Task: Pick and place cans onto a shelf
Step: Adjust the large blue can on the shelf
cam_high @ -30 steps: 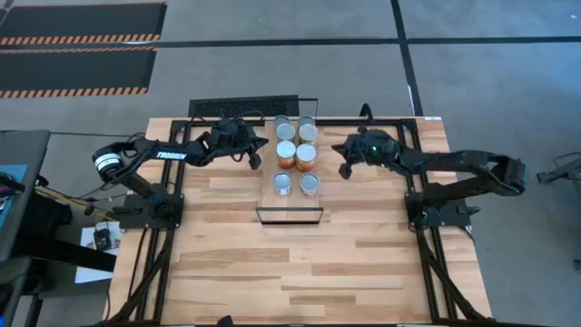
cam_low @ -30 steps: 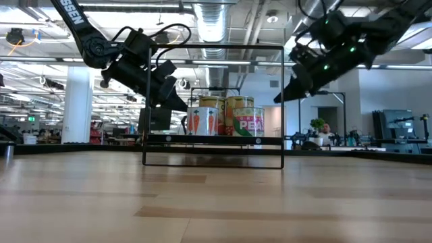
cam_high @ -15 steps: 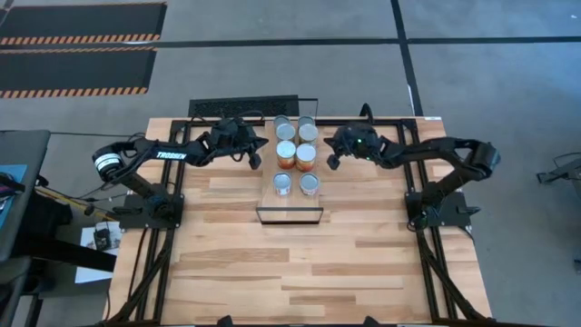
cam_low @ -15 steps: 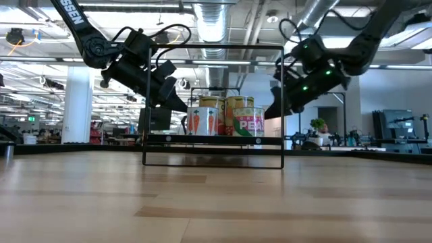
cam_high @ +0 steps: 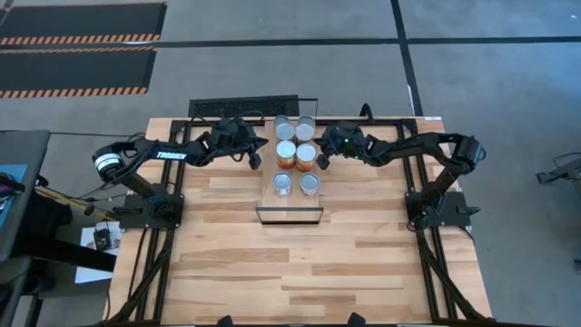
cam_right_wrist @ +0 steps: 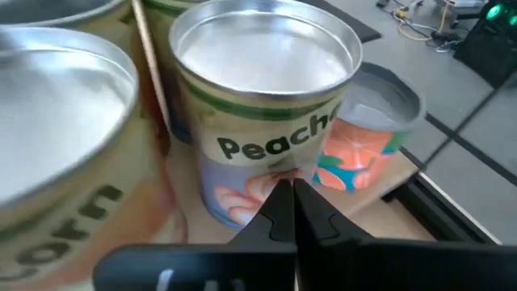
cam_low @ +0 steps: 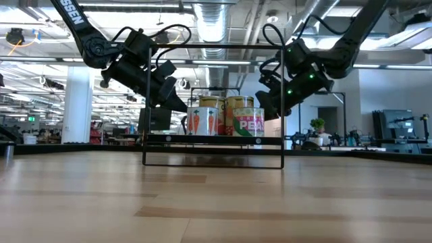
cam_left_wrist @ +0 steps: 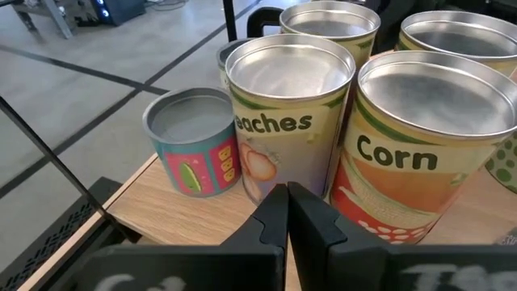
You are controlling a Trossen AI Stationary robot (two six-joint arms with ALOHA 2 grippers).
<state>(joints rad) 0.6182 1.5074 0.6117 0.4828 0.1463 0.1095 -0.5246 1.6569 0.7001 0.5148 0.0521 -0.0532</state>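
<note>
The shelf (cam_high: 290, 209), a light-wood plank in a thin black frame, stands mid-table at the far side. Several cans (cam_high: 296, 154) stand upright on it in two rows. My left gripper (cam_high: 255, 163) is shut and waits just left of the shelf. In its wrist view its tips (cam_left_wrist: 287, 198) point at the gap between a Peaches can (cam_left_wrist: 291, 113) and a Corn can (cam_left_wrist: 428, 137). My right gripper (cam_high: 320, 163) is shut at the shelf's right side, tips (cam_right_wrist: 284, 194) close before a Peaches can (cam_right_wrist: 266, 97). A small orange-labelled can (cam_right_wrist: 367, 149) stands behind that can. My right gripper's shut fingertips stand at the lower side wall (cam_right_wrist: 266, 174) of the Peaches can, slanting down from the table's right. I cannot tell whether they touch it. The can stands upright on the shelf.
A thin light strip shows between the Peaches can and a Corn can (cam_right_wrist: 56, 121). A black grid mat (cam_high: 243, 106) lies at the table's far edge. Bare wooden tabletop (cam_high: 300, 272) stretches from the shelf to the near edge.
My right gripper has gone toward the table's left and down, from well right of the shelf up to the cans' right side, and it has stayed shut. The cans have not moved.
</note>
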